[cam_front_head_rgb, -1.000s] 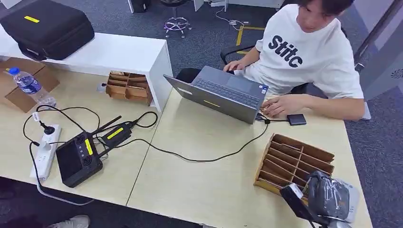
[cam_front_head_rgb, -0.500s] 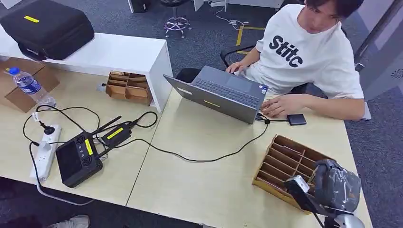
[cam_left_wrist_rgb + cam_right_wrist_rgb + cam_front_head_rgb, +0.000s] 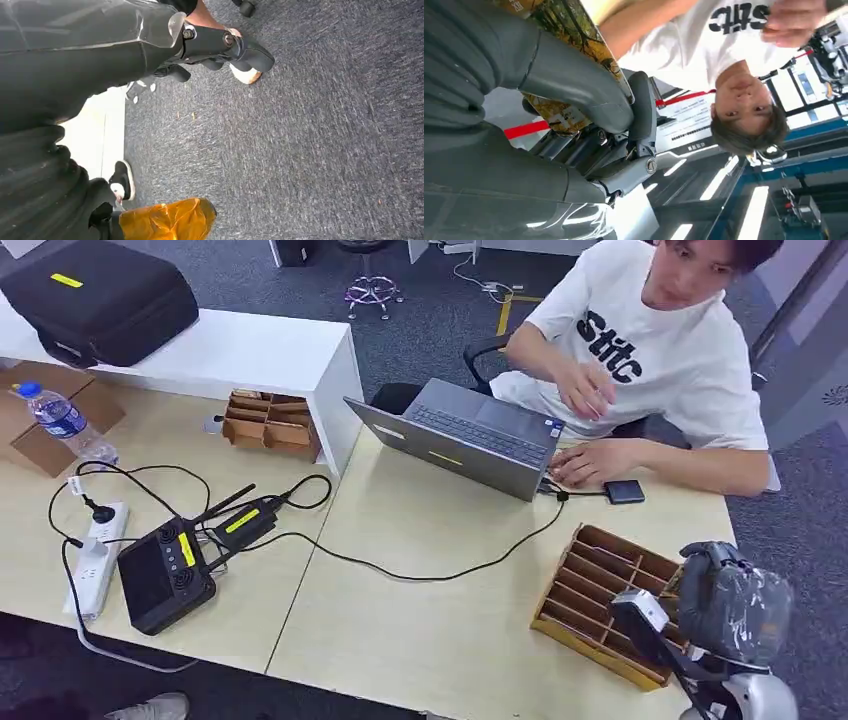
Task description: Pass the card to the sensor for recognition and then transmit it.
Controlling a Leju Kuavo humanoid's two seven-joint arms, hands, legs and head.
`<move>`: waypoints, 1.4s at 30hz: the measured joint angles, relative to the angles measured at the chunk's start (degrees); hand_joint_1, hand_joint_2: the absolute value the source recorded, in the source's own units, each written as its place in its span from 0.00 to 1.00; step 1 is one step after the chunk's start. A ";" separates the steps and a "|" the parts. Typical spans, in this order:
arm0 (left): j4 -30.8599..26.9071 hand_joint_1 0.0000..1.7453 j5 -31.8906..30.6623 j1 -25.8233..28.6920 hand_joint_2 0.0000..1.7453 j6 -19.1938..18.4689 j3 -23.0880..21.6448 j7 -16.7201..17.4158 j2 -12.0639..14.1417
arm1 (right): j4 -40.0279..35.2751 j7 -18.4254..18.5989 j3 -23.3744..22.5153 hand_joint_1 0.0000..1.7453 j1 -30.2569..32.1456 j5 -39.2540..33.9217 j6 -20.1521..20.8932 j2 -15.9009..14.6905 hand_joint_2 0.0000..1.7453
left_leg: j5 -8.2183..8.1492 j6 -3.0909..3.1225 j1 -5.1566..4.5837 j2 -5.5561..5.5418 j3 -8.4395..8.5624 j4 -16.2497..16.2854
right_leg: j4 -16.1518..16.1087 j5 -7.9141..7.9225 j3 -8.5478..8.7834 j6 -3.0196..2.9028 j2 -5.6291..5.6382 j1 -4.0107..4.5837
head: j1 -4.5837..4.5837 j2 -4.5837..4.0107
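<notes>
In the right wrist view my right hand (image 3: 574,115) holds a yellow-patterned card (image 3: 569,30), with the thumb (image 3: 589,95) pressed across its face. Seen from the head, this plastic-wrapped right hand (image 3: 735,605) hangs over the near right end of the wooden slotted card holder (image 3: 600,585), and the hand hides the card. A small black square sensor (image 3: 624,491) lies on the table next to the seated person's hand (image 3: 590,462), beyond the holder. My left hand (image 3: 150,50) hangs over the carpet, its fingers (image 3: 225,45) stretched out and holding nothing.
A person (image 3: 650,360) sits across the table behind a grey laptop (image 3: 460,435); a black cable (image 3: 430,575) runs from it over the tabletop. At the left lie a black controller (image 3: 165,575), a power strip (image 3: 95,560) and a water bottle (image 3: 62,420).
My right hand has risen and moved right, covering less of the card holder. The person has lifted one hand off the laptop.
</notes>
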 joint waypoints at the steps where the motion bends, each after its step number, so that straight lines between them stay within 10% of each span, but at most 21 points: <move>1: 0.00 0.00 0.00 -0.01 1.00 0.00 -0.02 0.00 0.02 | -0.28 0.11 0.43 0.98 -0.19 -0.22 0.11 -0.02 1.00 | 0.00 0.00 0.00 0.00 0.00 0.00 | 0.00 0.00 0.00 0.00 0.00 0.00 | 0.00 0.00; 34: 0.00 0.00 0.00 -0.42 1.00 -0.06 -2.12 0.24 0.33 | 4.91 3.38 6.82 1.00 -11.82 -0.77 8.23 -0.02 1.00 | 0.11 -0.03 0.00 0.03 -0.06 0.00 | 0.05 0.10 -0.02 -0.06 0.03 0.00 | 0.00 0.00; 42: 0.02 0.00 0.00 -1.97 1.00 -1.44 -5.94 1.79 0.35 | 26.24 10.71 9.64 1.00 -29.96 3.58 14.91 0.00 1.00 | 0.34 -0.03 0.00 0.18 -0.03 0.00 | 0.06 0.42 -0.10 -0.09 0.17 0.01 | 0.00 0.00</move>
